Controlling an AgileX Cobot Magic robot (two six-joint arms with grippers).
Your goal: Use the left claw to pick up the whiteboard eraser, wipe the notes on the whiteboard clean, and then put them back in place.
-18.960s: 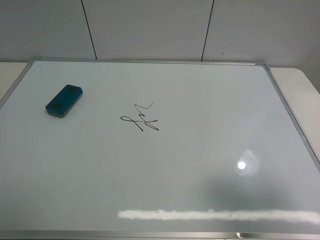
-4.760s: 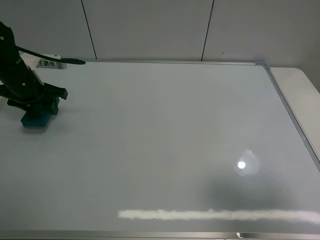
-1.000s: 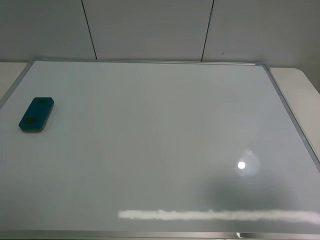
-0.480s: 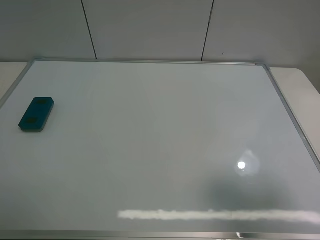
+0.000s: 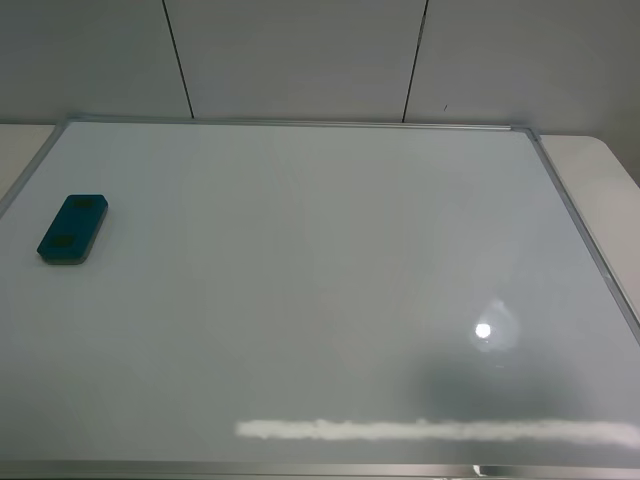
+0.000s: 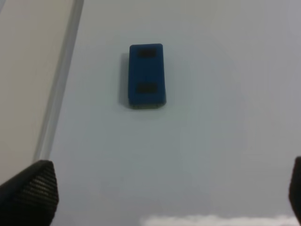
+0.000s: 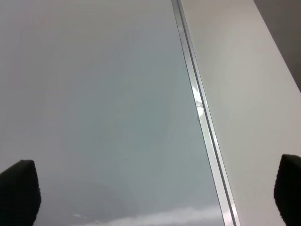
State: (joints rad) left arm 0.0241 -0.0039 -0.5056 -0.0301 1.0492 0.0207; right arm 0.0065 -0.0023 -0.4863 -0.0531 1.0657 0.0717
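Across nearly the whole exterior high view: the whiteboard (image 5: pixel 330 290), glossy white, thin silver frame, lying flat on a pale tabletop (image 5: pixel 610 190) that shows past its right edge and at the far left corner. Behind it, grey wall (image 5: pixel 300 60) in panels with two dark vertical seams. Board surface carries a small round light glare (image 5: pixel 483 330) and a long white glare streak (image 5: pixel 430 430) near the front edge, with a soft darker shadow patch between them. No readable writing, brand or label in any view; I see no marker strokes on the board. Whiteboard eraser (image 5: pixel 72 229) sits flat on the board near its left edge, well apart from the glare, teal-blue, two dark oval marks facing up. Long axis runs diagonally in the high view, far end tilted toward the right, roughly along the left frame rail. Left wrist view looks down on the eraser (image 6: pixel 146 76), frame rail (image 6: pixel 59 89) beside it, not touching. Left claw (image 6: pixel 164 188): only two black fingertips at the picture corners, spread wide, nothing between them. Right gripper (image 7: pixel 153 188): likewise spread wide, empty, over the board's right frame rail (image 7: pixel 200 108) and tabletop.
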